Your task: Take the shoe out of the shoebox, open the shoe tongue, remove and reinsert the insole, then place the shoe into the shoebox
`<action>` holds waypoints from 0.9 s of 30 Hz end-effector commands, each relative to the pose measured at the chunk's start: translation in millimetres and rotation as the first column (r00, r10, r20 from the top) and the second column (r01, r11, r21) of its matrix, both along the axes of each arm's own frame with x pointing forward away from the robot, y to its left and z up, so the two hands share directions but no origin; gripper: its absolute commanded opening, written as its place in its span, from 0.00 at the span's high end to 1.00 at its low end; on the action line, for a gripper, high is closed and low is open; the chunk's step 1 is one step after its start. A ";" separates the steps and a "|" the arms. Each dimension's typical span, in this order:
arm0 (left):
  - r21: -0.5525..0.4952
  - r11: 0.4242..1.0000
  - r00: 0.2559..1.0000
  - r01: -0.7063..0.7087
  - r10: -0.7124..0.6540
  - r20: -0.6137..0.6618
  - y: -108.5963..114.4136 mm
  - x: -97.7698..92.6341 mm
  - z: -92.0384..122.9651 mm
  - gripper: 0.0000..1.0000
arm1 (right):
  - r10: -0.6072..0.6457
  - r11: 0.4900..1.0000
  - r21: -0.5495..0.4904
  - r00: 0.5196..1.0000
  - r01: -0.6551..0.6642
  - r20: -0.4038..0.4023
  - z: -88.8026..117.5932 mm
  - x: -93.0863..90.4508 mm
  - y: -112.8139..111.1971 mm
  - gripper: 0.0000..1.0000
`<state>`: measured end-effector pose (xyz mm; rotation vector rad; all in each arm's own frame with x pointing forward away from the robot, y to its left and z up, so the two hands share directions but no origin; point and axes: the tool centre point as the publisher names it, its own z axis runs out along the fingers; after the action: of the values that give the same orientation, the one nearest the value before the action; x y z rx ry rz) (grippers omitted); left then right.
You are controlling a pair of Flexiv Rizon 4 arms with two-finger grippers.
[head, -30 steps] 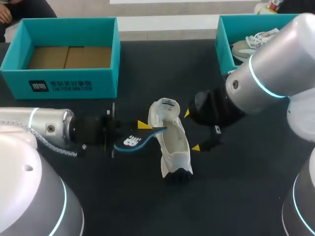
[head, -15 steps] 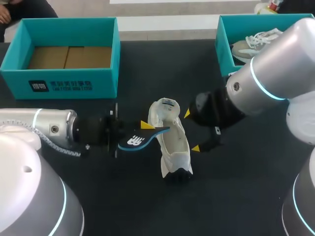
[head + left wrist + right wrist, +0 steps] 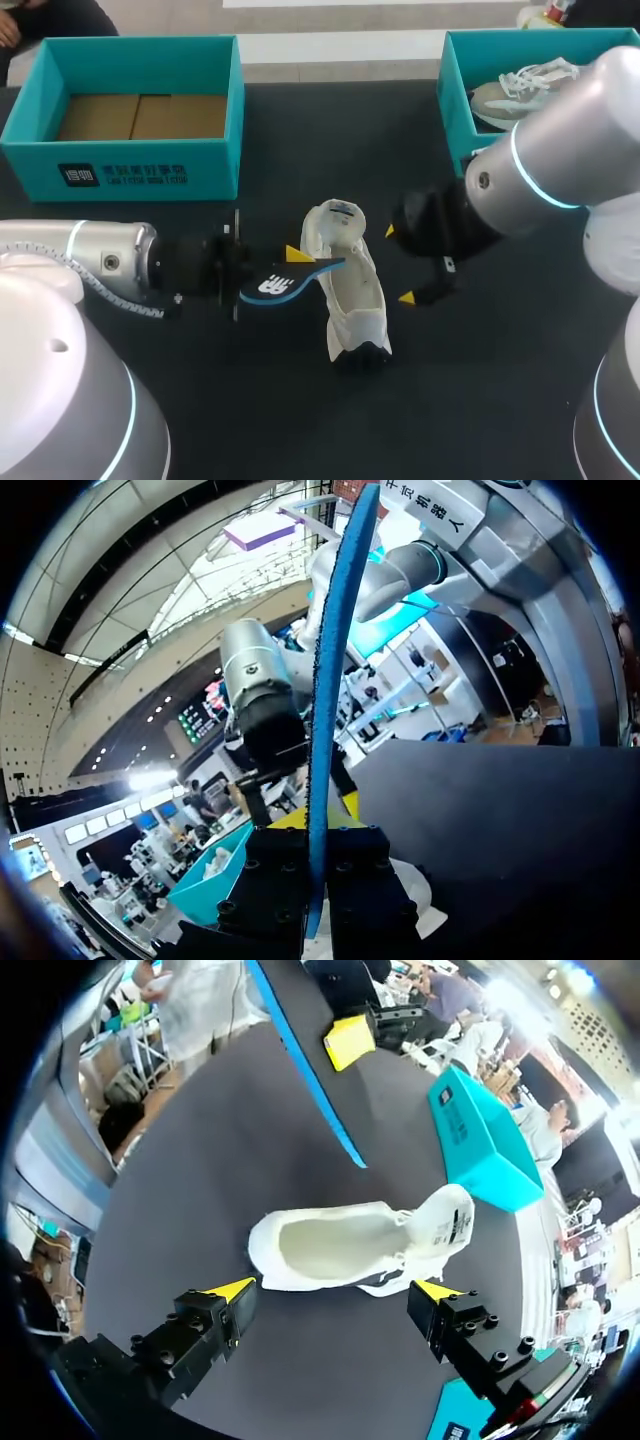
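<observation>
A white shoe (image 3: 348, 285) lies mid-table, its tongue end towards the far side. In the right wrist view the shoe (image 3: 350, 1245) shows its open mouth. My left gripper (image 3: 290, 264) is just left of the shoe, shut on a blue-edged insole with a black top (image 3: 283, 284) whose tip reaches the shoe's edge. From the left wrist the insole (image 3: 327, 700) stands edge-on, clamped between the fingers (image 3: 272, 880). My right gripper (image 3: 400, 265) is open on the shoe's right side, and its own view shows the gripper (image 3: 335, 1293) just short of the shoe, not touching it.
An empty teal shoebox (image 3: 120, 165) stands at the back left. A second teal box (image 3: 455, 95) at the back right holds another shoe (image 3: 510, 88). Black tabletop (image 3: 300, 150) lies bare between the boxes and in front of the shoe.
My left gripper has carried the insole slightly right, up to the shoe. My right gripper has drawn a little to the right, away from the shoe. The shoe has not moved.
</observation>
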<state>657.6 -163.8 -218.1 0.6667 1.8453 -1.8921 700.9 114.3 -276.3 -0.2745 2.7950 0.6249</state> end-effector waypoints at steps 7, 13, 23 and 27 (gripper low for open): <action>-0.001 1.000 1.000 -0.002 0.002 0.001 -0.9 -1.0 -1.0 1.00 | 0.101 0.995 -0.001 0.995 -0.101 0.017 -38.3 23.3 -2.2 0.00; -0.001 1.000 1.000 -0.002 0.002 0.001 -0.9 -1.0 -1.0 1.00 | 0.101 0.995 -0.001 0.995 -0.101 0.017 -38.3 23.3 -2.2 0.00; -0.019 1.000 1.000 0.011 -0.011 -0.017 -8.1 -5.5 0.2 1.00 | 0.101 0.995 -0.001 0.995 -0.101 0.017 -38.3 23.3 -2.2 0.00; -0.028 1.000 1.000 0.010 -0.010 -0.008 -20.2 -8.8 2.1 1.00 | 0.101 0.995 -0.001 0.995 -0.101 0.017 -38.3 23.3 -2.2 0.00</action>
<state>648.1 -172.7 -213.1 0.6760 1.8317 -1.9262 725.2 111.3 -313.4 -0.4234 2.7809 0.6445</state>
